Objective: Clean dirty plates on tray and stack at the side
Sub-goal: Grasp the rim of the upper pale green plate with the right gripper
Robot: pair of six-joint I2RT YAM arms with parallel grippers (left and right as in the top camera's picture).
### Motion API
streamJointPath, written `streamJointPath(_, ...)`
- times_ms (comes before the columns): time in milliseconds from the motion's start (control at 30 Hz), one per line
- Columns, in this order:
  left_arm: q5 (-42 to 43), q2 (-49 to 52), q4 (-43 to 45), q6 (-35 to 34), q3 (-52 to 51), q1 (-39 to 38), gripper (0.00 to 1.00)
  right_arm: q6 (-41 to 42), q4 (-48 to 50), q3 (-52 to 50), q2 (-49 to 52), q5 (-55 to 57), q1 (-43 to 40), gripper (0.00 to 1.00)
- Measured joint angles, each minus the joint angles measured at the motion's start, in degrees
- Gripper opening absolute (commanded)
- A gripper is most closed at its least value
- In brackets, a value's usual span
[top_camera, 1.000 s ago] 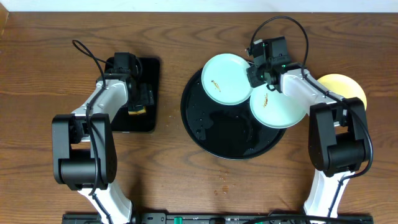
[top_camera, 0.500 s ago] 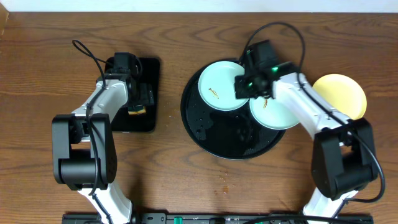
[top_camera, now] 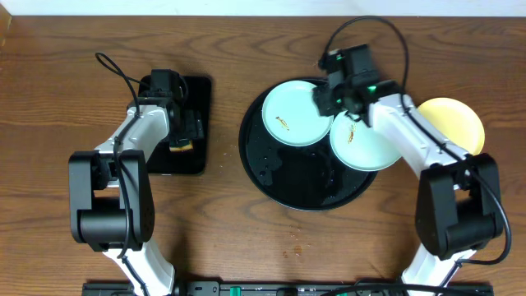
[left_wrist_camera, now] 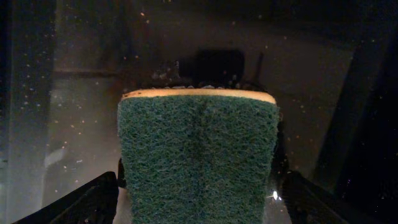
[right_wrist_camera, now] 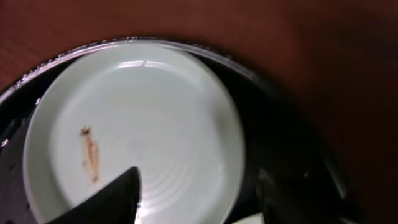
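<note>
Three plates: two pale blue-white ones on the round tray, one pale yellow one off it.
Round tray point(top_camera: 271, 177): glossy black with a raised rim, on the table point(top_camera: 222, 247) right of centre.
Far plate point(top_camera: 292, 111): lies flat in the tray's far-left part, with a brown smudge left of its middle. This same plate point(right_wrist_camera: 155, 118) fills most of the right wrist view.
Right plate point(top_camera: 370, 148): lies over the tray's right rim. Its edge meets the far plate's, and whether they overlap cannot be told. It has a brown smudge on its far part.
Yellow plate point(top_camera: 456, 123): on the wood to the right of the tray, partly hidden by the right arm.
Right gripper point(top_camera: 325, 100): over the far plate's right edge, fingers spread and holding nothing. In the wrist view point(right_wrist_camera: 198, 180) one finger is above the plate and the other above the black tray past the rim.
Left gripper point(top_camera: 182, 136): over the rectangular tray point(top_camera: 197, 90) at the left, well apart from the round tray, clamped on the sponge point(left_wrist_camera: 198, 143).
Sponge: green scouring face towards the wrist camera, with a yellow strip along its far edge.
Crumbs point(top_camera: 292, 238): a few specks on the table, near side of the round tray.
</note>
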Motion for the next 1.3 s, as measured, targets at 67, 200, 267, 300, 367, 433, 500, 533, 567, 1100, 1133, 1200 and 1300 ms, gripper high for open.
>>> streamJointPath(67, 0.00, 0.00, -0.02, 0.00, 0.00, 0.02, 0.84, -1.90, 1.86, 0.00, 1.03, -1.05, -0.83, 0.51)
streamJointPath(200, 0.00, 0.00, -0.02, 0.00, 0.00, 0.02, 0.84, -4.07, 5.05, 0.00, 4.52, -1.73, -1.05, 0.50)
streamJointPath(267, 0.00, 0.00, -0.02, 0.00, 0.00, 0.02, 0.84, -4.59, 6.71, 0.00, 6.64, -1.79, -1.07, 0.47)
streamJointPath(300, 0.00, 0.00, -0.02, 0.00, 0.00, 0.00, 0.84, -4.83, 7.52, 0.00, 7.63, -1.81, -1.09, 0.45)
streamJointPath(367, 0.00, 0.00, -0.02, 0.00, 0.00, 0.02, 0.84, -5.14, 8.55, 0.00, 9.05, -1.84, -1.14, 0.41)
streamJointPath(433, 0.00, 0.00, -0.02, 0.00, 0.00, 0.02, 0.84, -5.51, 9.18, 0.00, 10.14, -1.79, -1.29, 0.36)
streamJointPath(500, 0.00, 0.00, -0.02, 0.00, 0.00, 0.02, 0.85, -5.77, 9.38, 0.00, 10.45, -1.68, -1.53, 0.32)
streamJointPath(533, 0.00, 0.00, -0.02, 0.00, 0.00, 0.02, 0.84, -5.73, 9.35, 0.00, 10.45, -1.62, -1.55, 0.31)
streamJointPath(567, 0.00, 0.00, 0.00, 0.02, 0.00, 0.02, 0.84, -5.62, 9.14, 0.00, 10.45, -1.55, -1.55, 0.30)
streamJointPath(1100, 0.00, 0.00, -0.02, 0.00, 0.00, 0.02, 0.85, 5.05, -3.61, 0.66, 9.60, -0.55, 1.01, 0.06)
streamJointPath(1133, 0.00, 0.00, -0.02, 0.00, 0.00, 0.02, 0.84, 5.40, -4.68, 0.66, 9.35, -0.57, 1.46, 0.06)
streamJointPath(1200, 0.00, 0.00, -0.02, 0.00, 0.00, 0.02, 0.84, 5.88, -7.17, 0.68, 8.90, -0.57, 2.51, 0.06)
streamJointPath(1300, 0.00, 0.00, 0.00, 0.00, 0.00, 0.00, 0.85, 6.25, -11.76, 0.72, 8.13, -0.59, 4.31, 0.07)
